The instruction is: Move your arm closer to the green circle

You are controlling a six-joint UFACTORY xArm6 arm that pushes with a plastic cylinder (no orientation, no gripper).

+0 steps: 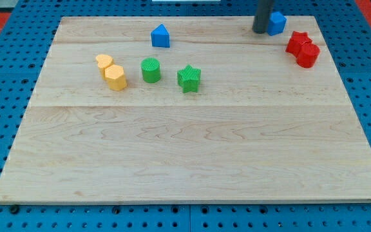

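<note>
Wood tabletop (192,161) on blue pegboard. No fingers, just rod: my tip (261,31) at 1 o'clock, touching blue block (276,23). Green circle (150,69) at 10 o'clock; slide toward 8 o'clock, approx. straight, avoiding green star (189,78).

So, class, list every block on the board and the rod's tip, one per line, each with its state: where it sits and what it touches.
my tip: at view's top right, against the blue block, far from the green circle.
blue block: partly hidden behind the rod.
green circle: upright, standing alone.
green star: right of the circle, apart.
yellow blocks: two, touching.
blue triangle: alone near the top.
red blocks: two, touching.
</note>
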